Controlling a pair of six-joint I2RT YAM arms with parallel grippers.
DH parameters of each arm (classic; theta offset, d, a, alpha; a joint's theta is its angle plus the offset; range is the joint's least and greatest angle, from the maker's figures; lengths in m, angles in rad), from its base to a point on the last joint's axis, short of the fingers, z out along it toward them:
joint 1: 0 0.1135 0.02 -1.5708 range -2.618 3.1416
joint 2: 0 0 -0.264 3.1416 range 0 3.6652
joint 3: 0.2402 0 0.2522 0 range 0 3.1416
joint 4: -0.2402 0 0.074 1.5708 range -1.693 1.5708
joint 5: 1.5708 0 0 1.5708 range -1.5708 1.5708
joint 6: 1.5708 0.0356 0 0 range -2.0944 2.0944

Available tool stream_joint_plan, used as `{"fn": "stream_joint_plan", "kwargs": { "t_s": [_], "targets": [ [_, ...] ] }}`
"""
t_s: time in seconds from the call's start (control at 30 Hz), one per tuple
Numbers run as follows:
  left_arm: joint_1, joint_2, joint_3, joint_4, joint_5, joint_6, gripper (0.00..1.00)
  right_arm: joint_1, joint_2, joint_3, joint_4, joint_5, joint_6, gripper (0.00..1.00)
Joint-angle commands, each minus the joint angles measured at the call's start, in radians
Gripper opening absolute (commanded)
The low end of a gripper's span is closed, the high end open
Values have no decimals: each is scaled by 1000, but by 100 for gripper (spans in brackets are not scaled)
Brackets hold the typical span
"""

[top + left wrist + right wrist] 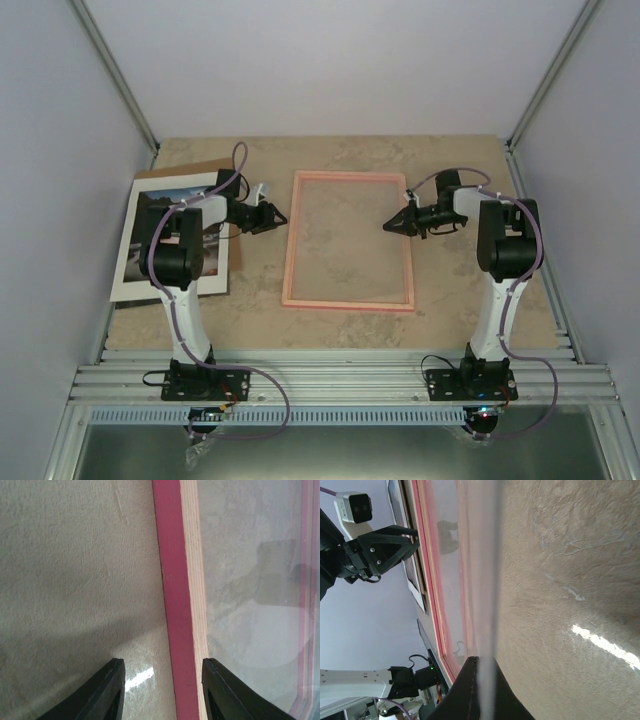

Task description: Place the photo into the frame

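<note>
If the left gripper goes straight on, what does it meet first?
Probably the thin pink rectangular picture frame: its nearest rail lies right ahead of the left gripper, though height is unclear.

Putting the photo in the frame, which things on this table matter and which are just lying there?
For the job: photo; pink frame.
Lying about: brown backing board, beneath the photo.
</note>
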Motion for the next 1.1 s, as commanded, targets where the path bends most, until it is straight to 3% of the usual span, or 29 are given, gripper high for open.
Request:
{"fn": "stream_joint_plan", "kwargs": {
  "t_s": [0.0, 0.7, 1.07],
  "targets": [
    [-5, 20, 27, -7, -3, 10, 45, -5, 5, 0, -1, 2, 0, 1],
    [-36, 16, -7, 19, 14, -18, 44, 26, 1, -30, 99, 28, 75, 1],
    [-36, 17, -22, 27, 14, -26, 43, 35, -25, -107, 251, -151, 282, 1]
  ]
}}
